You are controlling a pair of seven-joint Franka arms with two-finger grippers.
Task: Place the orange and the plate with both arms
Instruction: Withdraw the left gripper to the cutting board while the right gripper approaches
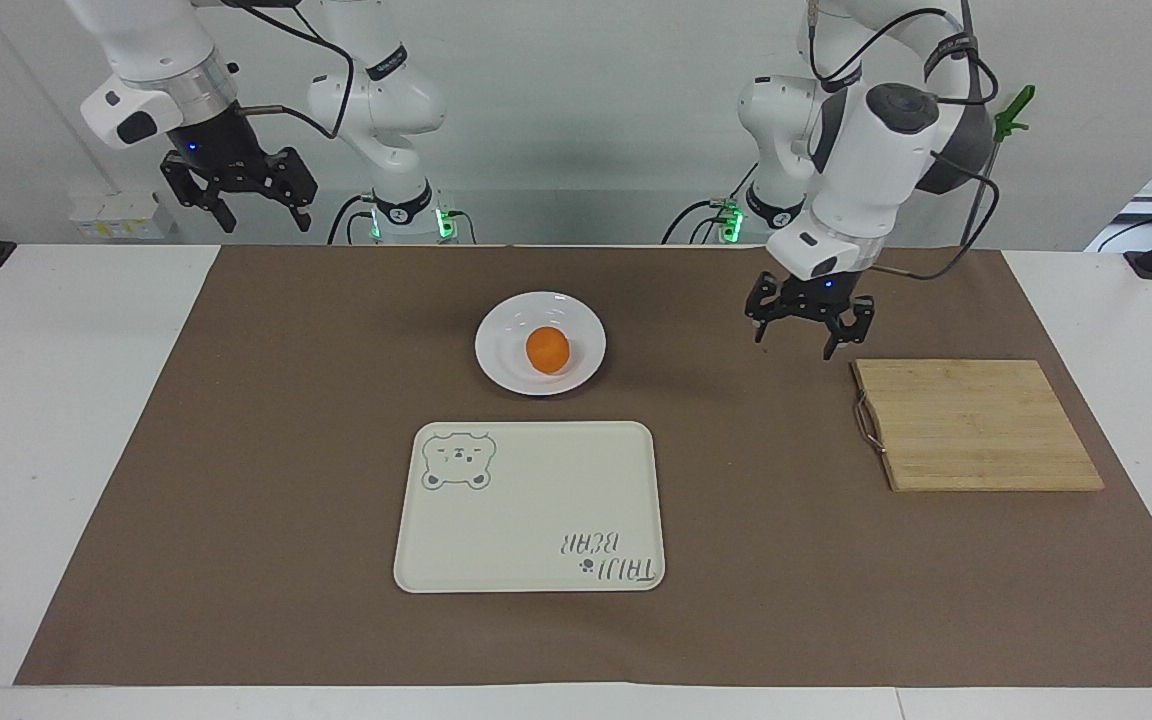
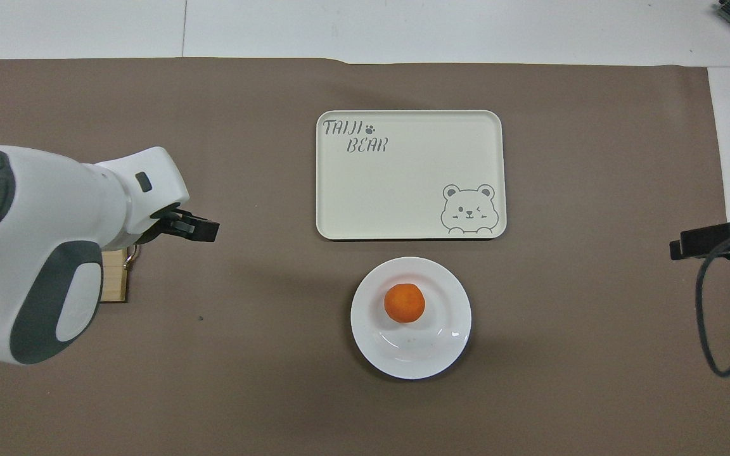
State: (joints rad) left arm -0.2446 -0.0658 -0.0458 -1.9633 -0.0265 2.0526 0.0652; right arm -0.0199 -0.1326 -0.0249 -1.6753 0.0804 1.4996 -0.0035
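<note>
Orange [image 1: 547, 350] rests on the plate [image 1: 502, 366], nearer the robots than the tray [image 1: 532, 507]. We find both empty grippers spread: left gripper [image 1: 809, 331] apparently closer, beside the cutting board [image 1: 976, 423]; right gripper [image 1: 239, 193] waits high.

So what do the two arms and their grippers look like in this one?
Both arms are white and rounded, with black bands at some joints. The left arm has dark grey panels and a round dark cap. Loose black cables run along each. The left gripper and right gripper are black, two-fingered, under a silver wrist ring with a small blue light. Green lights glow at both bases.
</note>
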